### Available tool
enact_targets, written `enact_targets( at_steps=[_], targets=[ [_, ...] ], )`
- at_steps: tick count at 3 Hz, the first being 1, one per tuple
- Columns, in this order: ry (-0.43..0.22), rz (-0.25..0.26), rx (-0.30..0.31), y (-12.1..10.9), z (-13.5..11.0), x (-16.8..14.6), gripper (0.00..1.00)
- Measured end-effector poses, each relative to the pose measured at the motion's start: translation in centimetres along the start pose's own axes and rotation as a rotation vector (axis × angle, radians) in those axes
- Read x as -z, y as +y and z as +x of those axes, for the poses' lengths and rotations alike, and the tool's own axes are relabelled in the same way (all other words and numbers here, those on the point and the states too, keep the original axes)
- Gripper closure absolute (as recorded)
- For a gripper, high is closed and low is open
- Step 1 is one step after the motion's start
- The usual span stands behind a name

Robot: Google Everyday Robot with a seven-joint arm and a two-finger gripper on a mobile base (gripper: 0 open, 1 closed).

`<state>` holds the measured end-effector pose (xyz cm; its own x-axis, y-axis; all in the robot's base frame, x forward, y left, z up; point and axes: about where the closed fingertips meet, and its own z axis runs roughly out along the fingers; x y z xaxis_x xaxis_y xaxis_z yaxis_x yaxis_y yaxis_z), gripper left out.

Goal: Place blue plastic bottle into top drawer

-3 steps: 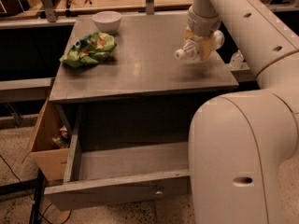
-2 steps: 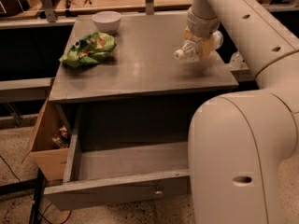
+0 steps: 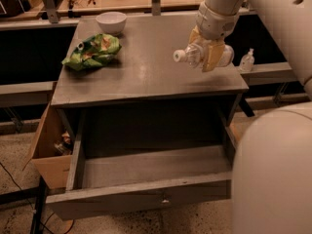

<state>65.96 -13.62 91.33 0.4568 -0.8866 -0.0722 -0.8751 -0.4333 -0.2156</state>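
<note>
The blue plastic bottle (image 3: 187, 56) is clear with a white cap pointing left, held sideways just above the right part of the cabinet top. My gripper (image 3: 208, 56) is shut on the bottle, its yellowish fingers (image 3: 212, 57) wrapped round the body, which is mostly hidden behind them. The top drawer (image 3: 146, 172) is pulled open below the cabinet top, dark grey, with a small metal knob (image 3: 165, 199) at the front centre. Its inside holds nothing that I can see.
A white bowl (image 3: 111, 22) and a green crumpled bag (image 3: 92, 52) sit on the cabinet top (image 3: 146, 72) at the left. A brown cardboard box (image 3: 46, 145) hangs at the drawer's left. A small pump bottle (image 3: 247, 61) stands at the right. My arm's white body (image 3: 273, 174) fills the lower right.
The gripper with the bottle has shifted slightly left over the cabinet top. The drawer, bowl and bag have not moved.
</note>
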Motion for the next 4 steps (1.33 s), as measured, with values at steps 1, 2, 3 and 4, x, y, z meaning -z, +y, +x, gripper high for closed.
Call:
enact_targets(
  at_steps=[1,2,3,4],
  targets=[
    [-0.202,-0.055,-0.138,3.7,-5.8,-0.8,1.0],
    [-0.352,-0.138,-0.304,6.5,-10.7,-2.2,1.0],
    [-0.413,-0.222,-0.474,8.4,-13.5,-2.7,1.0],
    [-0.401,-0.187,-0.519,10.5,-15.6,-3.3,1.0]
  ],
)
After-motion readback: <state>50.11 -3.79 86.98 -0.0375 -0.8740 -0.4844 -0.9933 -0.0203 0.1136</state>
